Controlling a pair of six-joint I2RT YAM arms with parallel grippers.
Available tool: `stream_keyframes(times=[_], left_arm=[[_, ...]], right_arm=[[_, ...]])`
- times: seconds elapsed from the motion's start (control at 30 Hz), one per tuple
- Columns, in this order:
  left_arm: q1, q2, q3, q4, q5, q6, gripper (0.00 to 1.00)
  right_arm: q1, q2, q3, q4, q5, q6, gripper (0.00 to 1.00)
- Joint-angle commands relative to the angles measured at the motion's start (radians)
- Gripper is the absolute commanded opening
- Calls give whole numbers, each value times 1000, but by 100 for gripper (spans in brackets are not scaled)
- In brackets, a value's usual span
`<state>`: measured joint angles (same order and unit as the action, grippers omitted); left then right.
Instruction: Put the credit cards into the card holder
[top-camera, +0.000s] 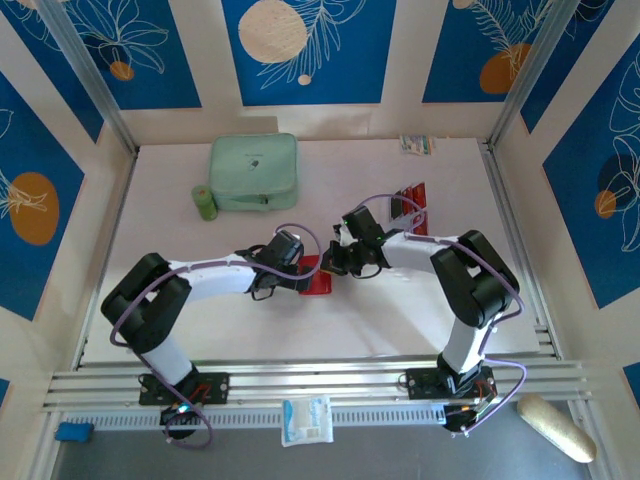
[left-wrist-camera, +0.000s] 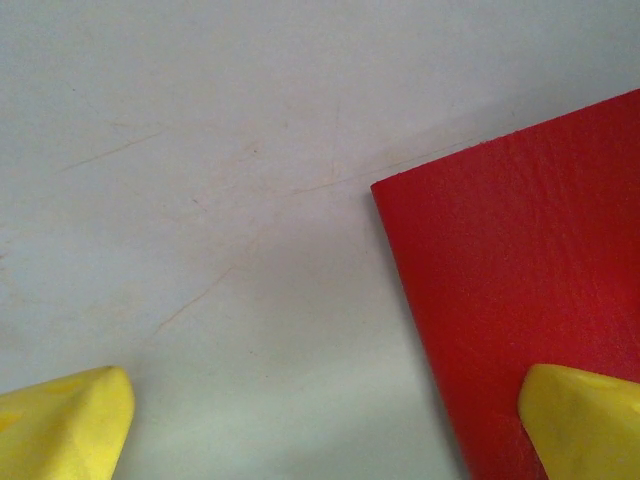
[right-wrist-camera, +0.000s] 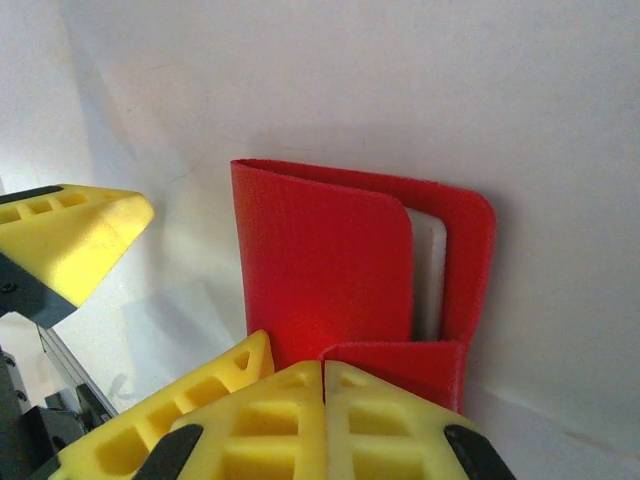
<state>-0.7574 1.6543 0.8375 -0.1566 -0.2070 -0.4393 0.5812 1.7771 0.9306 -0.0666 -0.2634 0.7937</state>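
Note:
The card holder (top-camera: 318, 278), a flat red wallet, lies mid-table between both arms. In the right wrist view the card holder (right-wrist-camera: 320, 260) has its cover partly lifted, with a pale gap beside it. My right gripper (right-wrist-camera: 323, 372) is shut, and the wallet's near red edge runs in at its fingertips. From above, my right gripper (top-camera: 342, 262) sits at the wallet's right side. My left gripper (left-wrist-camera: 325, 405) is open just over the table. It straddles the left edge of the card holder (left-wrist-camera: 510, 270), one fingertip (left-wrist-camera: 570, 410) over the red. The credit cards (top-camera: 410, 197), red with dark bands, stand behind the right arm.
A mint-green case (top-camera: 254, 172) and a small green cylinder (top-camera: 204, 203) sit at the back left. A small printed packet (top-camera: 417, 144) lies by the back wall. A white packet (top-camera: 306, 420) rests on the front rail, and a beige roll (top-camera: 555, 428) lies at the bottom right.

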Motion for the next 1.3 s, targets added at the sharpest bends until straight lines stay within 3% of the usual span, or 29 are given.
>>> stream_keyframes(times=[0.0,0.67,1.0,1.27], left_arm=[[-4,44,-35,-59,-6,1,100],[-4,42,-31,-62,-5,0,100],[-3,48,-25,-65,-3,-1,100],[-3,49,-23,-66,-3,0,100]], right_arm=[[6,35,16,-6,-25,4,0],[15,26,-88,26,0,12,0],[-13,-58,-39,1,-13,0,0],[-11,-40,-12,-6,-20,-2,0]])
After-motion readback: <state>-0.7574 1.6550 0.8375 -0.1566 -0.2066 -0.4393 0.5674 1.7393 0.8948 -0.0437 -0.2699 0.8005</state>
